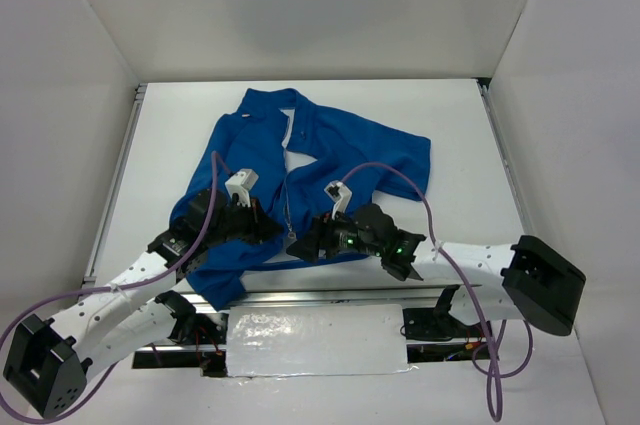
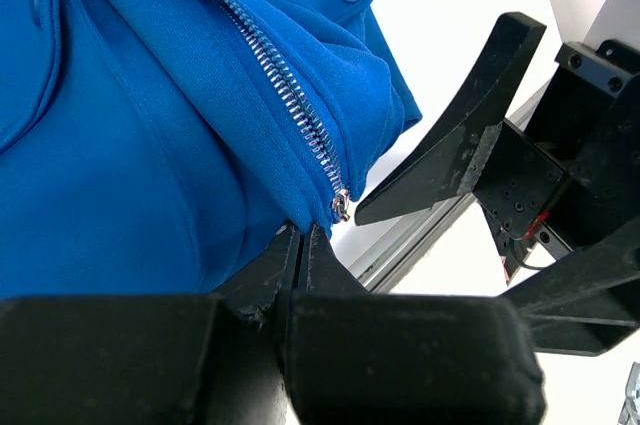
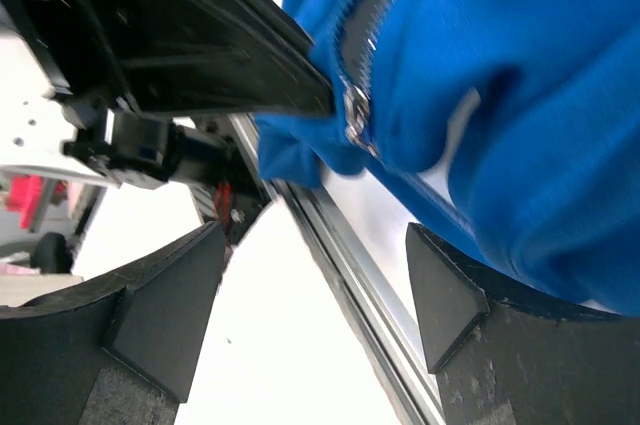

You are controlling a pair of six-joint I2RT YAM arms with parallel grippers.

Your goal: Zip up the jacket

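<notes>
One hold made: left gripper clamps the jacket hem; right gripper gapes wide and should pinch the slider next.

The blue jacket lies spread on the white tabletop, collar far, hem near. The left gripper and right gripper meet at the hem, either side of the zipper.

White desk, white walls around it, metal rail along near edge, shiny crinkled sheet below rail.
</notes>
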